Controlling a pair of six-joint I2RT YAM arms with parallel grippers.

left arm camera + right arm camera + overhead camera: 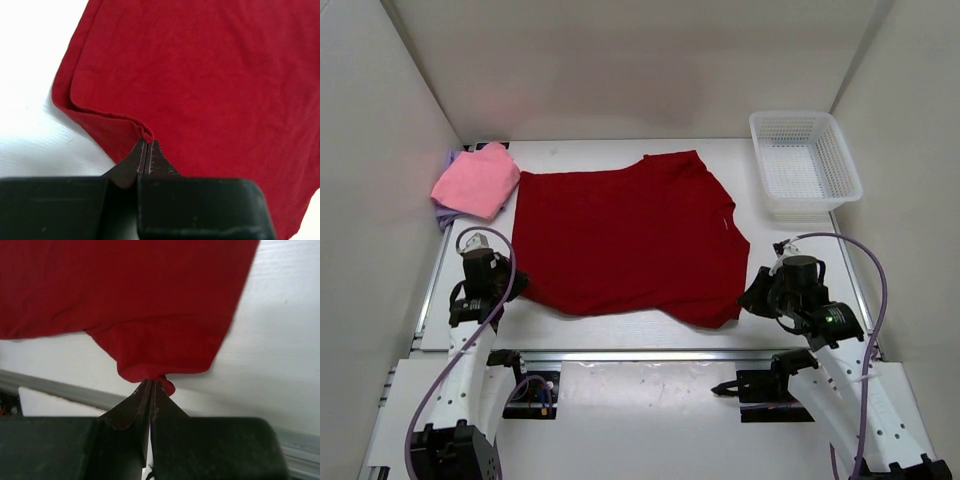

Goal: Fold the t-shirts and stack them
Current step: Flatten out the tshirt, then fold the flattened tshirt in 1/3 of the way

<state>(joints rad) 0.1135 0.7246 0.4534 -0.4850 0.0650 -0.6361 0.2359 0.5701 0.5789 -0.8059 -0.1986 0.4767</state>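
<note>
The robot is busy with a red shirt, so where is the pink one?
Seen from overhead, the pink t-shirt lies folded at the far left of the table, on top of a lavender t-shirt and left of the dark red t-shirt.

We take this for a robotics lab work cell, not a home or a shop. Plain white panels (620, 60) wall in a white table (620, 335) at the back and on both sides, like a purpose-built test enclosure. A bare metal rail (640, 355) runs along the near edge, where the left arm (470, 370) and the right arm (850, 400) are bolted on black brackets, with purple-sleeved cables (425, 410) looping off them. The few household things we see, a dark red t-shirt (625, 240), a folded pink t-shirt (475, 180) and a white lattice basket (805, 165), sit there like test props on the lit white surface.
</note>
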